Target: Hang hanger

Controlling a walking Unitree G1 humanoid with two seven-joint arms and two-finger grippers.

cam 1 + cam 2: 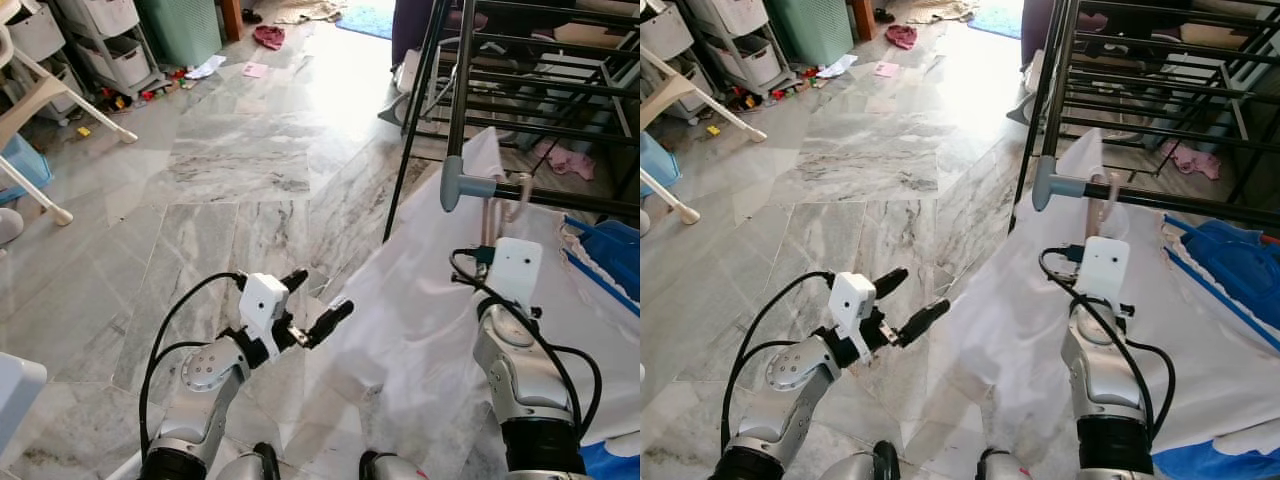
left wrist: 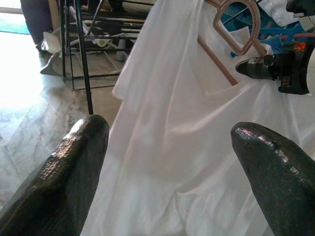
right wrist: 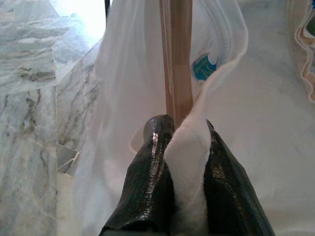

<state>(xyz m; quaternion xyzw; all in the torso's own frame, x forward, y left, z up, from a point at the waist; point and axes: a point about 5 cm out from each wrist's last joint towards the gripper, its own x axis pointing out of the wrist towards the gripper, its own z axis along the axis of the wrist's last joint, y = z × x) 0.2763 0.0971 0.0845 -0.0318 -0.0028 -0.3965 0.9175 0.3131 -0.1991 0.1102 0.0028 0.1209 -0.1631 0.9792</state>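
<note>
A pale wooden hanger (image 3: 178, 59) carries a white shirt (image 1: 420, 330). My right gripper (image 3: 184, 125) is shut on the near end of the hanger's arm, with the shirt collar pinched between its fingers. It holds the hanger (image 1: 489, 215) upright just below the drying rack's near rail (image 1: 565, 198), beside the rail's grey end cap (image 1: 462, 186). The hook (image 2: 237, 29) appears in the left wrist view, above the right fingertip (image 2: 256, 68). My left gripper (image 1: 322, 292) stands open to the left of the shirt's hanging edge, holding nothing.
The black drying rack (image 1: 500, 60) fills the back right, with a blue garment (image 1: 610, 255) draped at its right. Open marble floor (image 1: 230, 160) stretches left. Plastic drawers (image 1: 105, 35), a white chair leg (image 1: 60, 95) and small toys (image 1: 150, 92) lie far left.
</note>
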